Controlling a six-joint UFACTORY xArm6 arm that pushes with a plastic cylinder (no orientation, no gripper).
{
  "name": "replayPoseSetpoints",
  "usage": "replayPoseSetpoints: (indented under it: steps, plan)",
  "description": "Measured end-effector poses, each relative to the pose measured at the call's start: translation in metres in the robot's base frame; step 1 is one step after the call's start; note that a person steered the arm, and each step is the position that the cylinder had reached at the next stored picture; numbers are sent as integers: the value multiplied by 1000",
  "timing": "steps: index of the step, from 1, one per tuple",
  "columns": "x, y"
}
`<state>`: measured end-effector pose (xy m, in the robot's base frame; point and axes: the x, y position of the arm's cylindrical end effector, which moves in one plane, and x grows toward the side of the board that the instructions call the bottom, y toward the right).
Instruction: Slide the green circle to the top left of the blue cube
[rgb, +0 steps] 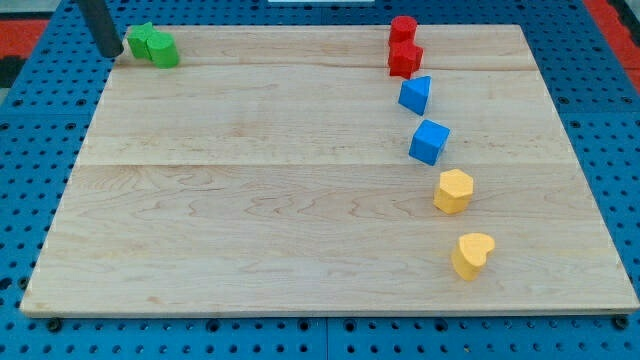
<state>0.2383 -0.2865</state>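
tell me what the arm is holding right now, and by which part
Nothing is held. My tip only pushes; it sits just left of the two green blocks, contact unclear.

Single camera, raised, looking down obliquely across whole wooden board (300, 200). Far edge at view's top. Moderate distance. My tip (112, 56) enters at top-left corner.

A straight, smooth, dark grey-black rod with my tip (113, 56) plain and round.
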Motion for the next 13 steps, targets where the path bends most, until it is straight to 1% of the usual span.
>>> replayPoseSetpoints:
  steps: [1,2,3,4,5,6,7,8,9,10,11,12,13]
  plan:
    - [-27,-2]
    - [-11,42]
    - [67,137]
    - [128,235]
    - [138,222]
    - [116,181]
    - [83,212]
    - [86,293]
    - [129,360]
    - [138,378]
    - [141,417]
    - [141,505]
    - [179,552]
